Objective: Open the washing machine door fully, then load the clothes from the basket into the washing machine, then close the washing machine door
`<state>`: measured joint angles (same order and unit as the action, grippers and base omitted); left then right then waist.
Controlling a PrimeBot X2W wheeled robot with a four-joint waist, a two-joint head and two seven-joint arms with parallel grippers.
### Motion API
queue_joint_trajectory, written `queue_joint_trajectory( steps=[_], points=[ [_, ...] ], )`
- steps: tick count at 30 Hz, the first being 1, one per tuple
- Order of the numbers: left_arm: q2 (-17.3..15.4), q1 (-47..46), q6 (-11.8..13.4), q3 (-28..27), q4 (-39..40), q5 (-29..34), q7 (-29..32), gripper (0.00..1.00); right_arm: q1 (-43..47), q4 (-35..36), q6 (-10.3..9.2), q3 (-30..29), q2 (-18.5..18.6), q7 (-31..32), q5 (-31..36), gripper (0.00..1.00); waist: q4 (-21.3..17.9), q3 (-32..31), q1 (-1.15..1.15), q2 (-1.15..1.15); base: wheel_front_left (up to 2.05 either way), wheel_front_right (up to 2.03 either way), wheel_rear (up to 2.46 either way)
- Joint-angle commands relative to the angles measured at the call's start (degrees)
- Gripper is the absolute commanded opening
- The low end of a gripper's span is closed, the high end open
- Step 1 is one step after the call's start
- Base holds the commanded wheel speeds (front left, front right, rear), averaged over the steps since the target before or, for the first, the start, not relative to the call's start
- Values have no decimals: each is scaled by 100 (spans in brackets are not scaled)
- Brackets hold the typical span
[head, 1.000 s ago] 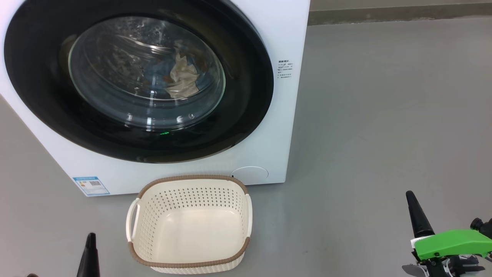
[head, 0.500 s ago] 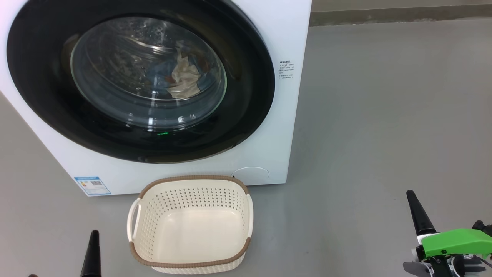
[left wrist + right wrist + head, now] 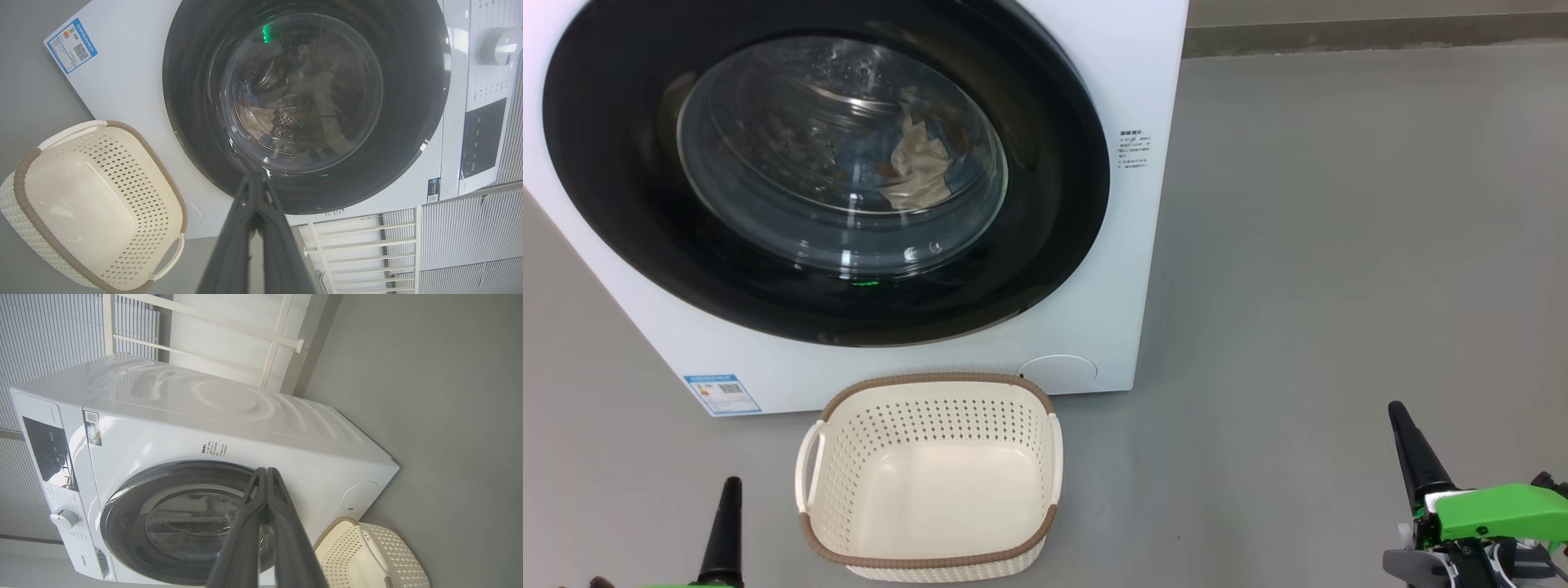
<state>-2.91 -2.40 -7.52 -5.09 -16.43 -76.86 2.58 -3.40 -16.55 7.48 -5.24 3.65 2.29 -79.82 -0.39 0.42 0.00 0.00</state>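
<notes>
grey floor (image 3: 1339,245) beneath white washing machine (image 3: 1143,269)

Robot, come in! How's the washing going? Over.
Left end effector and right end effector shut, holding nothing. Washing machine door closed, clothes behind its glass. Basket empty, standing on floor below the door.

The washing machine (image 3: 1143,82) stood on the floor (image 3: 1339,245) at my 11 o'clock, with the washing machine door (image 3: 1045,163) lying against its front. The clothes (image 3: 915,167) lay inside the machine, behind the door. The basket (image 3: 931,384) sat on the floor at 12 o'clock, just before the machine and below the door. My left end effector (image 3: 731,490) was at the basket's 8 o'clock, and my right end effector (image 3: 1398,412) was well apart at its 3 o'clock.
</notes>
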Motion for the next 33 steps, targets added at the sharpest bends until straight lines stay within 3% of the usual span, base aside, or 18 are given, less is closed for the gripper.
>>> queue_joint_trajectory(
  steps=[1,20,33],
  points=[
    [-56,-263,2,-129,194,-180,45,0,-252,186,1,58,37,59,-169,0,3,-2,0,0,0,0,0],
    [1,-375,3,-144,238,-1479,379,0,-276,251,1,-113,-63,399,-1201,0,37,-23,0,0,0,0,0],
    [3,-379,3,-144,240,-1530,392,0,-277,253,1,-122,-69,415,-1239,0,39,-24,0,0,0,0,0]
  ],
)
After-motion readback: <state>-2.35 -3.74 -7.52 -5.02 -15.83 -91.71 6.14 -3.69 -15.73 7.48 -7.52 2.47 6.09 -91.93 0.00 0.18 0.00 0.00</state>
